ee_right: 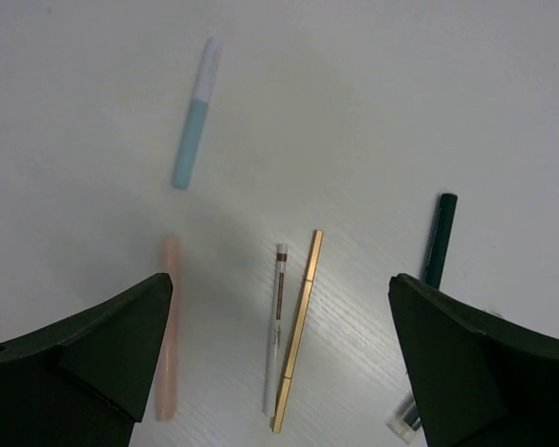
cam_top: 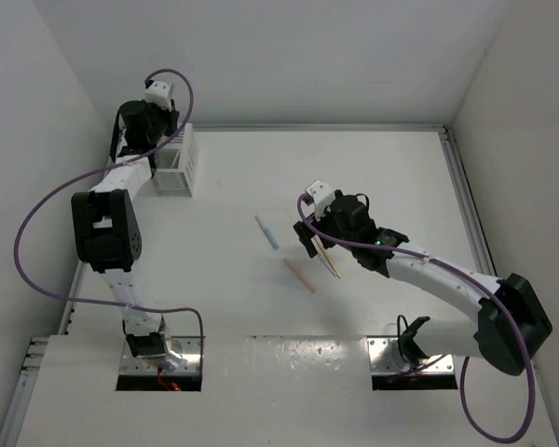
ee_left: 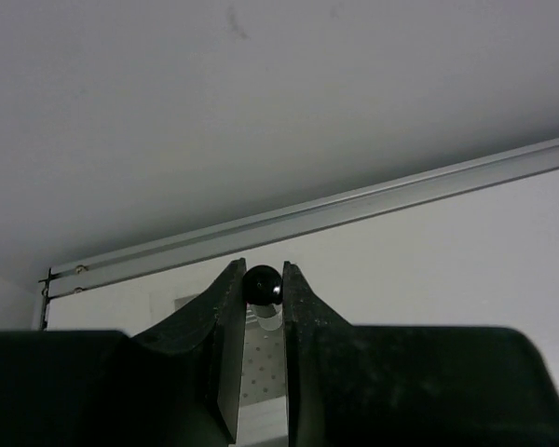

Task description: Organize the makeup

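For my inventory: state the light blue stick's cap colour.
White; the light blue stick shows best in the right wrist view.

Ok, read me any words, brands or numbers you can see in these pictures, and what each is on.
None can be read in any view.
White stick: brown marks near its upper end, too blurred to read.
Light blue stick, pink stick, gold stick, dark green stick: no lettering shows.
Black-capped stick in the left gripper: no lettering shows.
White box: no label shows.
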Available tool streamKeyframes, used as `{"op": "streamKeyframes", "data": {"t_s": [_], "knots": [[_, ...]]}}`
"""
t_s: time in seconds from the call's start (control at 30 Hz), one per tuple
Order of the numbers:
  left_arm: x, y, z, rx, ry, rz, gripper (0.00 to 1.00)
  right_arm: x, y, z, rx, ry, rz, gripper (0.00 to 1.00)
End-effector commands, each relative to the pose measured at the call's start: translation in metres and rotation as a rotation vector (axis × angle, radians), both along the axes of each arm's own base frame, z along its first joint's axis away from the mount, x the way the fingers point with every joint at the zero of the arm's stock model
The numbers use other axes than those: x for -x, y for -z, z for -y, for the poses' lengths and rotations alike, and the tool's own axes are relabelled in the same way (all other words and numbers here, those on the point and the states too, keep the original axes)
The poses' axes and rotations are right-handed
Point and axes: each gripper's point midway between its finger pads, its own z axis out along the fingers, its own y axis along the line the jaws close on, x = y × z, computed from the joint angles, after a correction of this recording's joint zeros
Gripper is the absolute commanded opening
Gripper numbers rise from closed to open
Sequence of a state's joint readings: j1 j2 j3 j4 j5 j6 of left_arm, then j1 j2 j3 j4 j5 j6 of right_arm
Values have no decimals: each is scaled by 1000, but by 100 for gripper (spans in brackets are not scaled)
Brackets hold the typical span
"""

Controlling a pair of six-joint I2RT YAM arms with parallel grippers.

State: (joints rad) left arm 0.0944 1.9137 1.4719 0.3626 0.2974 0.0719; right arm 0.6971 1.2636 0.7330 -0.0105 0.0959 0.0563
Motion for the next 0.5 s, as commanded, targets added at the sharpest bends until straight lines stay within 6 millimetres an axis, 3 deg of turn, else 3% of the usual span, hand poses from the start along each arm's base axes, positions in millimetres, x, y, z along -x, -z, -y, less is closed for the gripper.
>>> {"op": "streamKeyframes", "data": {"t_s": [0.0,0.03,0.33,0.37,0.4,0.47], "knots": [[-18,-24,-17,-43,-55,104,0,3,-1,15,50,13,15,100],[-22,-11,-25,-42,-77,82,0,2,-4,18,48,23,23,100],[-27,26,-43,-45,-117,27,2,7,6,44,96,98,15,100],[-26,30,-44,-36,-127,16,9,7,9,50,107,116,-1,100],[-25,33,-50,-26,-138,3,30,3,7,56,108,146,-3,100],[-22,41,-53,-13,-139,-31,49,3,11,74,132,215,-62,100]]}}
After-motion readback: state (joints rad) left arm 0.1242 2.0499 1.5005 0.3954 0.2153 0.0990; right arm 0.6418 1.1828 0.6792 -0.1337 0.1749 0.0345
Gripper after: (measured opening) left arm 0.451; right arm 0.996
